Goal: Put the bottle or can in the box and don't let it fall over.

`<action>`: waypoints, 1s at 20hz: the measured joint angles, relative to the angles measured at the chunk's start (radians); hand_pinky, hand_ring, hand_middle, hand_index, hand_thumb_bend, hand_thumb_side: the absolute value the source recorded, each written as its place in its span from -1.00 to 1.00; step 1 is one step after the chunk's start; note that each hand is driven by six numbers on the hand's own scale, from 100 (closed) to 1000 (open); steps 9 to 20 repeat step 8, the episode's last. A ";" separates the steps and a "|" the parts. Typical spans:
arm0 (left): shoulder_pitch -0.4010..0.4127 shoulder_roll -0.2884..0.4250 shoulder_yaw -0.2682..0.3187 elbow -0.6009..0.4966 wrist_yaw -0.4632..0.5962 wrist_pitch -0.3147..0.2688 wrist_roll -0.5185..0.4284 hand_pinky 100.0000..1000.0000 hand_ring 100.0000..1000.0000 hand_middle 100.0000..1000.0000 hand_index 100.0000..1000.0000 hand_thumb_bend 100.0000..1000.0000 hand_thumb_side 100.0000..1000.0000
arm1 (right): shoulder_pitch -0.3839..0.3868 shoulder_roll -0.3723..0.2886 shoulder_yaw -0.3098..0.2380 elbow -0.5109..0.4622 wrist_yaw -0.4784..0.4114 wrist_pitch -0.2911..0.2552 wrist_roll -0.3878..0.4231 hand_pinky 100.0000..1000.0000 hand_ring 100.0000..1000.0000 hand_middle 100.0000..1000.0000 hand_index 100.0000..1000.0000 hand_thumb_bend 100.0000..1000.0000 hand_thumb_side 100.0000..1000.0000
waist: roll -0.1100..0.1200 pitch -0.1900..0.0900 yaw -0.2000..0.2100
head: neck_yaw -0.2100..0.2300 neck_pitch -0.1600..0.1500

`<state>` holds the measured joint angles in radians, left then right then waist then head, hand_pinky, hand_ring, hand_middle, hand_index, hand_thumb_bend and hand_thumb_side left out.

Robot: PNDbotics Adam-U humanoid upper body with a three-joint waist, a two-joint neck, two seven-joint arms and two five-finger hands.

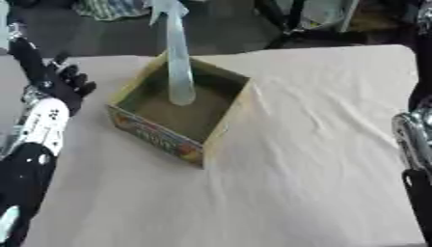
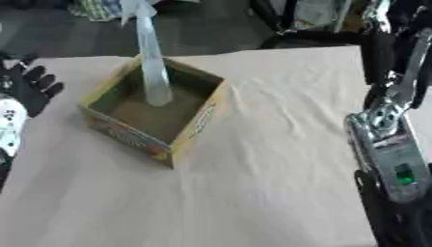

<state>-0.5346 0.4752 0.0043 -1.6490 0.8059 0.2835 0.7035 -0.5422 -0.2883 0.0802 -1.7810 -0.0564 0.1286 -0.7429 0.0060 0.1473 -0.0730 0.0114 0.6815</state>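
Black left hand (image 1: 63, 79) moves spread left of the box (image 1: 160, 137); pale bottle (image 1: 179, 62) stands inside.

The box (image 1: 173, 140) looks like cardboard, its outer walls glossy with coloured print and its inner walls dark green and its floor a plain matt brown, and the bottle (image 1: 179, 67) standing in it appears to be pale, translucent plastic with a smooth surface. The table (image 1: 320, 144) is covered in a matt beige cloth, lightly creased. The left hand (image 1: 63, 82) is matt black, the forearm behind it carries glossy white and black shells, and the right arm (image 2: 388, 140) shows bright, polished silver metal.
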 measured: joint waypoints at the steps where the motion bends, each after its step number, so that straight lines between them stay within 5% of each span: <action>1: 0.019 0.015 0.017 -0.029 -0.048 -0.006 0.007 -1.00 -1.00 -1.00 0.97 -0.17 1.00 | 0.002 -0.001 0.000 0.000 0.000 0.000 0.000 0.41 0.38 0.51 0.48 -1.00 -0.05 | 0.001 0.000 0.001 | -0.001 0.002; 3: 0.053 0.038 0.050 -0.078 -0.143 -0.017 0.017 -1.00 -0.87 -0.73 0.96 -0.25 1.00 | 0.003 -0.006 0.000 0.000 0.000 0.000 -0.001 0.40 0.38 0.51 0.48 -1.00 -0.05 | 0.003 0.000 0.005 | -0.002 0.003; 5: 0.083 0.052 0.081 -0.119 -0.223 -0.033 0.022 -0.32 -0.28 -0.28 0.90 -0.35 0.81 | 0.003 -0.008 0.000 0.000 0.002 0.000 -0.001 0.40 0.38 0.51 0.48 -1.00 -0.05 | 0.004 0.000 0.007 | -0.002 0.003; 8: 0.124 0.056 0.118 -0.170 -0.315 -0.077 0.013 0.27 0.26 0.18 0.84 -0.50 0.61 | 0.001 -0.009 0.000 0.000 0.004 0.000 -0.001 0.40 0.38 0.51 0.48 -1.00 -0.05 | 0.005 0.000 0.016 | 0.000 0.002; 20: 0.124 0.056 0.118 -0.170 -0.315 -0.077 0.013 0.27 0.26 0.18 0.84 -0.50 0.61 | 0.001 -0.009 0.000 0.000 0.004 0.000 -0.001 0.40 0.38 0.51 0.48 -1.00 -0.05 | 0.005 0.000 0.016 | 0.000 0.002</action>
